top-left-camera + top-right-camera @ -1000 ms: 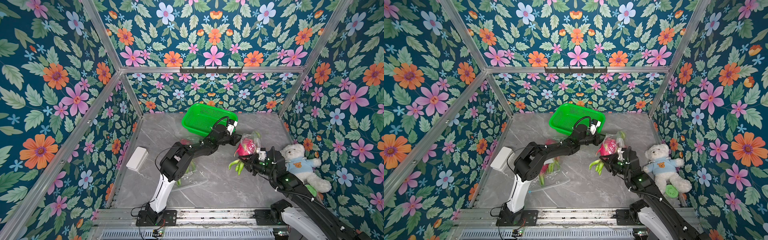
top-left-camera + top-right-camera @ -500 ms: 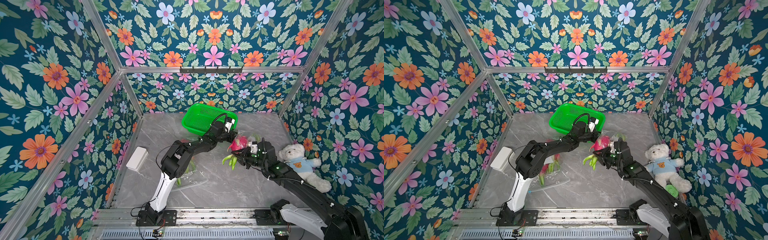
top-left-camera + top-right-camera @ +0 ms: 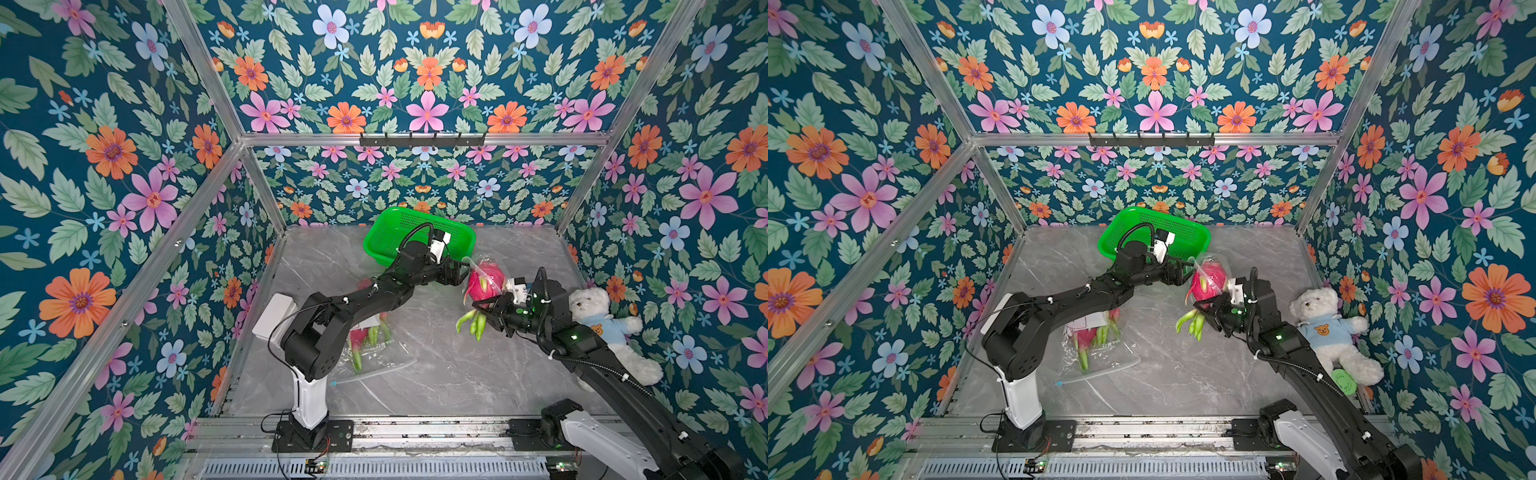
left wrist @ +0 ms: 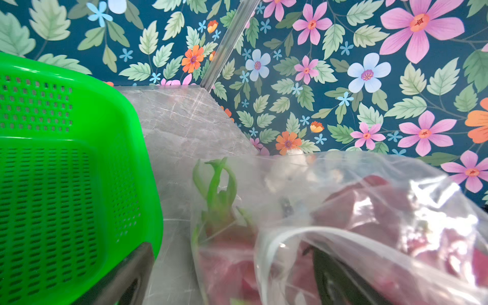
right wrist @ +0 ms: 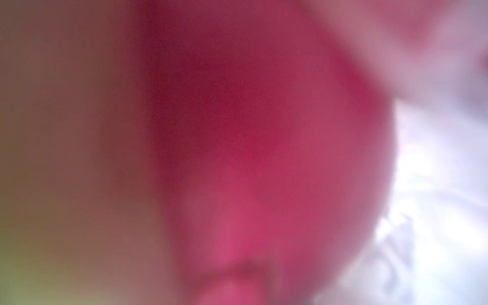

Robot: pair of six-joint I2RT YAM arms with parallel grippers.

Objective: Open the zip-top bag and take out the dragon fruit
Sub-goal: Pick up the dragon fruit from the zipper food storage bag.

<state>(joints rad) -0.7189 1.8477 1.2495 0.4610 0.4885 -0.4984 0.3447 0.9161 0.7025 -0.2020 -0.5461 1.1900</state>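
A magenta dragon fruit (image 3: 484, 284) (image 3: 1208, 278) hangs above the table's right half, wrapped in a clear zip-top bag (image 4: 369, 211). Its green scales (image 3: 471, 324) droop below. My right gripper (image 3: 488, 308) (image 3: 1212, 309) is shut on the fruit's lower end; whether plastic lies between, I cannot tell. The right wrist view is only a magenta blur of dragon fruit (image 5: 264, 145). My left gripper (image 3: 463, 274) (image 4: 229, 264) sits at the fruit's left side, open, its fingers (image 4: 132, 272) wide apart around the bag's white zip rim (image 4: 274, 237).
A second clear bag (image 3: 374, 357) with more dragon fruit (image 3: 1086, 336) lies under the left arm. A green basket (image 3: 419, 232) leans at the back wall. A white teddy bear (image 3: 598, 316) and green disc (image 3: 1343, 380) lie right; a white box (image 3: 274, 311) left.
The right arm has held the bagged fruit roughly in place, near the left gripper. The left jaws, which were pinched on the bag's edge, now stand apart.
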